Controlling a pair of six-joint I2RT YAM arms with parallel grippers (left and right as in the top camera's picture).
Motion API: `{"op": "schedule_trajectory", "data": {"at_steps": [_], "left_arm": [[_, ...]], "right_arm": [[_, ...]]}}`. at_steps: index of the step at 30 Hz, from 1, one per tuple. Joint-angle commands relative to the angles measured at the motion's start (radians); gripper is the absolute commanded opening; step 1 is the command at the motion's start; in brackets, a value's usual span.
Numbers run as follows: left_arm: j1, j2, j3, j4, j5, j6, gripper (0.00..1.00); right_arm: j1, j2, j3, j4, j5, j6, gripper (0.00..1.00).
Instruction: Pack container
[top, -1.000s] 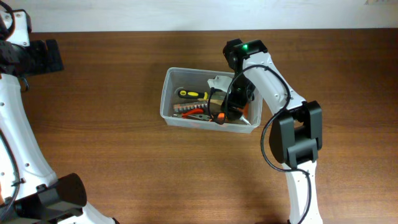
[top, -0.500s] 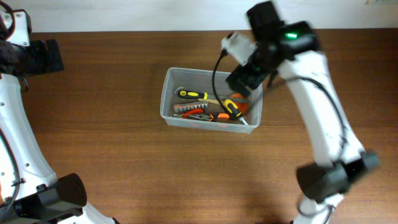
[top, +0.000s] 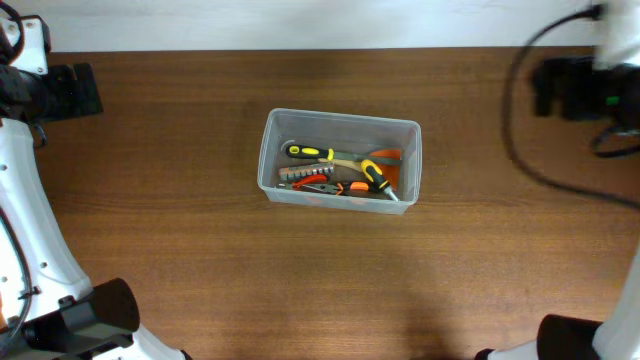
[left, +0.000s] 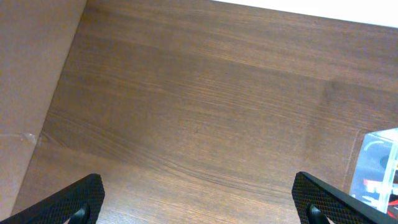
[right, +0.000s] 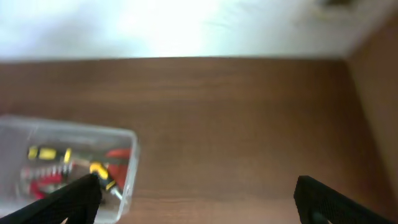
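The clear plastic container (top: 272, 150) sits at the table's middle, holding yellow-and-black screwdrivers (top: 310, 153), orange-handled pliers (top: 325, 185) and other small tools. It also shows in the right wrist view (right: 127, 171) and its corner shows in the left wrist view (left: 380, 165). My left gripper (left: 198, 208) is open and empty over bare table at the far left. My right gripper (right: 200, 202) is open and empty, far right of the container; the arm (top: 585, 90) is blurred at the top right.
The wooden table (top: 200, 280) ends at a white wall along the back edge (top: 300, 48). The left arm's elbow is at the front left corner.
My right arm has lifted out of the container and swung away to the far right. A yellow-and-black screwdriver now lies in the container's right part. The left arm has not moved.
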Motion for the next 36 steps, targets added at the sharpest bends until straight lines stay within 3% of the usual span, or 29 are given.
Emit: {"op": "schedule_trajectory", "data": {"at_steps": [1,6,9,11,13,17,22,36], "left_arm": [[0.003,-0.005,0.001,0.0,0.004,-0.009,0.99],[0.003,-0.005,0.001,0.071,0.031,-0.01,0.99],[0.003,-0.005,0.001,0.067,0.085,-0.009,0.99],[0.003,-0.005,0.001,0.074,0.115,-0.01,0.99],[0.003,-0.002,0.001,0.08,0.164,-0.009,0.99],[0.003,0.015,0.001,0.074,0.337,0.002,0.99],[-0.006,0.088,0.001,0.016,0.534,0.105,0.99],[-0.013,0.377,0.001,-0.188,0.535,0.103,0.99]], "right_arm": [[-0.076,0.04,-0.027,0.003,-0.087,0.151,0.99],[-0.095,0.15,-0.104,0.002,-0.155,0.156,0.98],[-0.076,0.238,-0.166,0.003,-0.163,0.207,0.77],[-0.067,0.298,-0.194,0.004,-0.164,0.247,0.51],[-0.058,0.367,-0.212,0.003,-0.172,0.282,0.05],[-0.03,0.496,-0.226,-0.006,-0.249,0.286,0.04],[0.036,0.614,-0.226,0.012,-0.27,0.253,0.04],[0.22,0.695,-0.228,0.233,-0.267,0.233,0.04]]}}
